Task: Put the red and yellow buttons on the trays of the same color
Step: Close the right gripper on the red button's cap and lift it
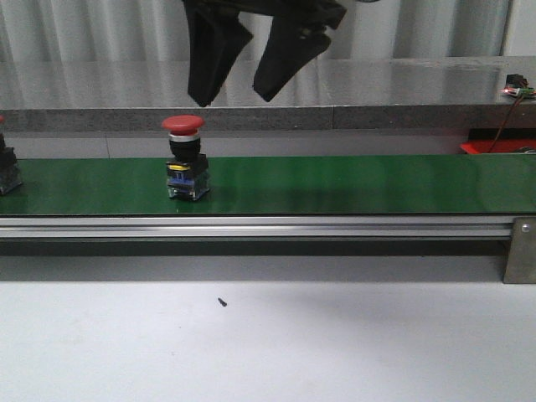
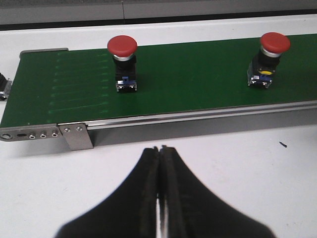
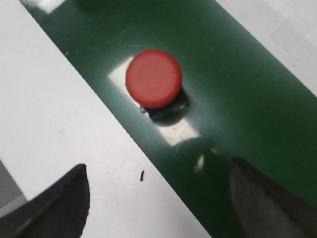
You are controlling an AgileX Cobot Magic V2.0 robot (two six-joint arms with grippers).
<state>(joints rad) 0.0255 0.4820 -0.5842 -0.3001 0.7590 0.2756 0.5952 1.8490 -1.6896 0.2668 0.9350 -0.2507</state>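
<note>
A long green belt [image 1: 335, 184] runs across the white table [image 1: 268, 352]. A red button [image 1: 185, 157] stands upright on the belt, with its round red cap on top and a dark boxy body under it. The right gripper [image 1: 243, 88] hangs in the air above the belt, a little to the right of this button, and its two black fingers are spread wide apart with nothing between them. Another red button [image 2: 122, 63] stands near the left end of the belt. The left gripper [image 2: 159, 151] sits over the white table just in front of the belt, its fingers pressed together and holding nothing. A thin bit of the red tray [image 1: 490, 147] shows behind the belt at the far right.
</note>
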